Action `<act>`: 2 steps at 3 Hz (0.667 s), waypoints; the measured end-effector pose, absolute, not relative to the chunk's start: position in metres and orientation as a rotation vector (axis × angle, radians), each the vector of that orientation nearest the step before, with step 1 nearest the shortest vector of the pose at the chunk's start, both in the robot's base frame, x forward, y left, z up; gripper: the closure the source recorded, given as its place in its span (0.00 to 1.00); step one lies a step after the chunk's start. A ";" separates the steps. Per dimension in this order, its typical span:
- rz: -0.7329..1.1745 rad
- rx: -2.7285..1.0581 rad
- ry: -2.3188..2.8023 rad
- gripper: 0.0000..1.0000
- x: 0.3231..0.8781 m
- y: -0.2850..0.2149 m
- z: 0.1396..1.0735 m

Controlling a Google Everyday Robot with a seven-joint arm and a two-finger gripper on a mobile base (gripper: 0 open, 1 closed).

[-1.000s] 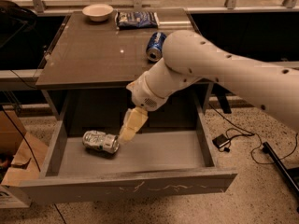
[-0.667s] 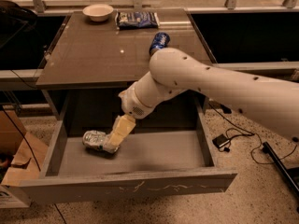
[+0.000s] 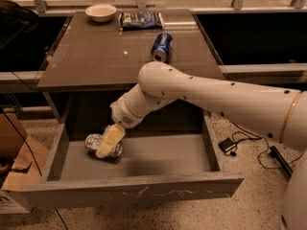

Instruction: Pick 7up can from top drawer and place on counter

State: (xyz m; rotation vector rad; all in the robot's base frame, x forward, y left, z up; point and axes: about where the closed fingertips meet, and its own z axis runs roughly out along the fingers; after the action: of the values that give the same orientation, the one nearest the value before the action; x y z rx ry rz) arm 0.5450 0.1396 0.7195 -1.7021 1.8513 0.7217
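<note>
The 7up can [image 3: 92, 141] lies on its side at the left of the open top drawer's grey floor [image 3: 163, 157]. My gripper [image 3: 108, 142] hangs from the white arm, reaches down into the drawer and sits right over the can, covering its middle. Both shiny ends of the can show on either side of the gripper. The counter [image 3: 96, 56] is the glossy grey-brown top above the drawer.
A blue soda can [image 3: 161, 47] lies on its side on the counter's right part. A white bowl [image 3: 100, 12] and a dark snack bag [image 3: 140, 19] sit at the back edge. A cardboard box [image 3: 14, 162] stands left of the drawer, and cables [image 3: 228, 145] lie on the floor at right.
My arm has swung left and down. The gripper went from just right of the can to directly over it. The can has not moved.
</note>
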 end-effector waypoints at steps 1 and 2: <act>0.800 -1.722 1.867 0.00 0.539 0.167 0.692; 0.840 -1.719 1.877 0.00 0.540 0.177 0.676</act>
State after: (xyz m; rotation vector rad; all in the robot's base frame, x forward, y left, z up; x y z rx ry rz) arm 0.5404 0.1772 0.6762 -1.7190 1.8773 0.8398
